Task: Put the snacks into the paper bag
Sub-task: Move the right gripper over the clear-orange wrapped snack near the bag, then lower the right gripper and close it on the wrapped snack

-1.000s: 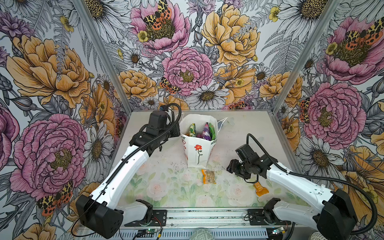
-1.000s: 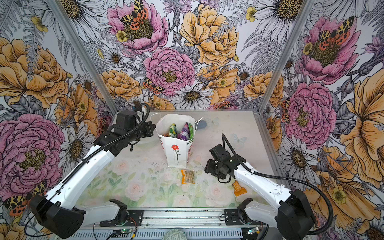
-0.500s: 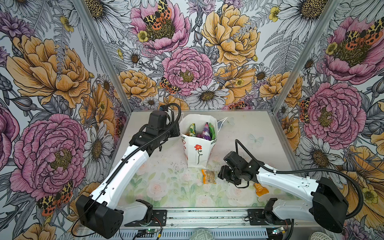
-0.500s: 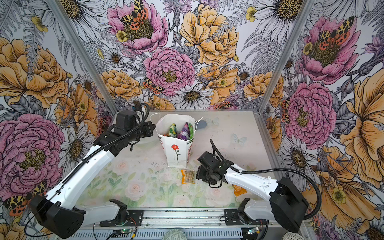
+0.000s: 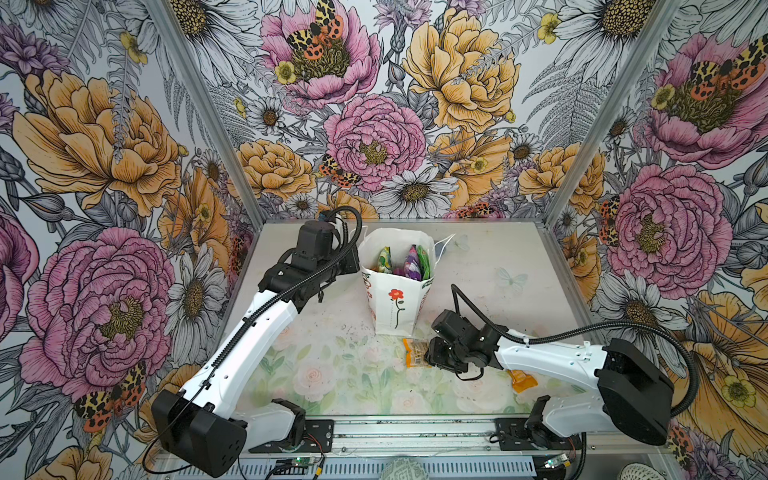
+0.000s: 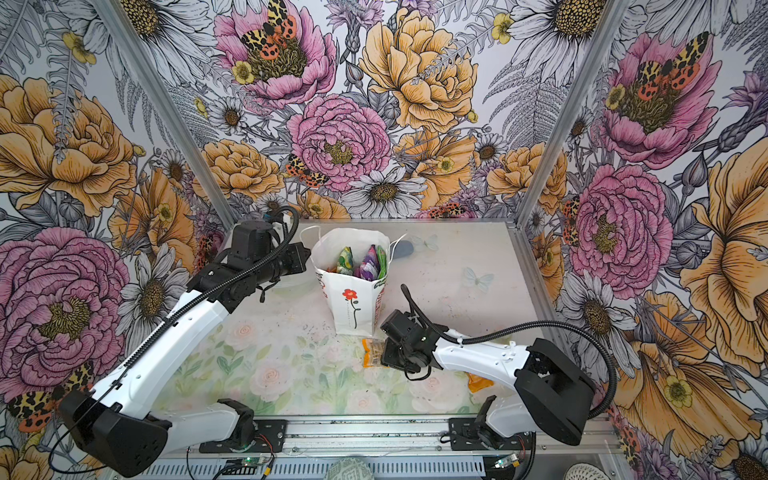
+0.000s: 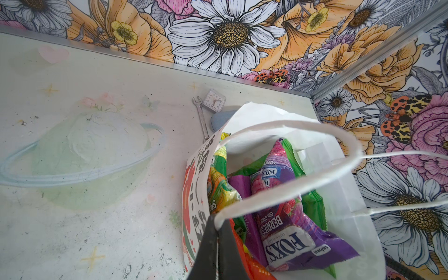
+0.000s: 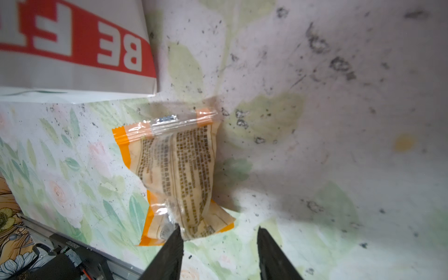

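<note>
Behind the paper bag lies a wrench; left gripper clamps the bag's handle, right gripper spread at orange packet.

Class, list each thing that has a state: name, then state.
paper bag: upright, open, partly filled
Fox's bag: inside the paper bag
orange packet: lying on the table, not gripped
second orange packet: on the table, partly under the right arm
left gripper: shut on the paper bag's handle
right gripper: open, at the orange packet's end

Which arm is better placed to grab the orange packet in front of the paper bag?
Right. The right gripper, open, straddles a corner of the orange packet; the left gripper is shut on the handle of the paper bag.
</note>
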You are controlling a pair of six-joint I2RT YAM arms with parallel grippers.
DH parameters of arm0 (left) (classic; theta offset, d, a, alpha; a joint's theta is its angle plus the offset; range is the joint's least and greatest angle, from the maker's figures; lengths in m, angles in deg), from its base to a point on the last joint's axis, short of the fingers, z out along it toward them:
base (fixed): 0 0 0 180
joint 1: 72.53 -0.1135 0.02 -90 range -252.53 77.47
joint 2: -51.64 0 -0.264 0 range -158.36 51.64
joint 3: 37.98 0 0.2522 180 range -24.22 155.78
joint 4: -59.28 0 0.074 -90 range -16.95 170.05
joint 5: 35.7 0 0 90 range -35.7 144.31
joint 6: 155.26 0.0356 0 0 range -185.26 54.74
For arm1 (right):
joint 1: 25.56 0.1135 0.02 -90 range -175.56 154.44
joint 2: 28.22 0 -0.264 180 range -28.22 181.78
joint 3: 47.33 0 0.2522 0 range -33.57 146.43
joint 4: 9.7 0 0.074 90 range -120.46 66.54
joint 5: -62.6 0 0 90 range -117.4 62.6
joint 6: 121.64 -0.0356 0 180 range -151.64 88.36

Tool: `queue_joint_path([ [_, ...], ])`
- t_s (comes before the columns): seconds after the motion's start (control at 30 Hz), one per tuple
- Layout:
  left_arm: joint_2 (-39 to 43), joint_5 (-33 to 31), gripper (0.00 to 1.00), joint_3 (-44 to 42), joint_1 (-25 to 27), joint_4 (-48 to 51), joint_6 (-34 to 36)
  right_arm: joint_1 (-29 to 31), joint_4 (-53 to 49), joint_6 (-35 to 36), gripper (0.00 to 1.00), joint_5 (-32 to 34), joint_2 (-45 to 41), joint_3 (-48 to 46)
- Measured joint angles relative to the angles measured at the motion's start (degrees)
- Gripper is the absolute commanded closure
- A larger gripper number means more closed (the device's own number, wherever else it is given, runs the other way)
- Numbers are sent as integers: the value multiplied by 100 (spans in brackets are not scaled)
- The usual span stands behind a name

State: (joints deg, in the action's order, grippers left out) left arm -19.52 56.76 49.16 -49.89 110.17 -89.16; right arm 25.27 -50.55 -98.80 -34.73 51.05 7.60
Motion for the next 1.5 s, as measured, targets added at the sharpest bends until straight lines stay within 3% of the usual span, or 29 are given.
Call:
queue_joint_path([
  [0.2,0,2,100,0,0,0,0,0,131,81,59,44,186,81],
  [0.5,0,2,100,0,-4,0,0,39,372,227,59,81,890,291],
  [0.83,0,2,100,0,-7,2,0,103,422,387,62,120,970,407],
  [1.03,0,2,100,0,-7,2,0,101,426,555,52,306,715,409],
  [1.2,0,2,100,0,-7,2,0,101,426,734,50,439,739,433],
  [1.37,0,2,100,0,-7,2,0,96,579,852,55,498,999,468],
  [1.5,0,2,100,0,-7,7,0,96,715,911,68,450,1200,503],
])
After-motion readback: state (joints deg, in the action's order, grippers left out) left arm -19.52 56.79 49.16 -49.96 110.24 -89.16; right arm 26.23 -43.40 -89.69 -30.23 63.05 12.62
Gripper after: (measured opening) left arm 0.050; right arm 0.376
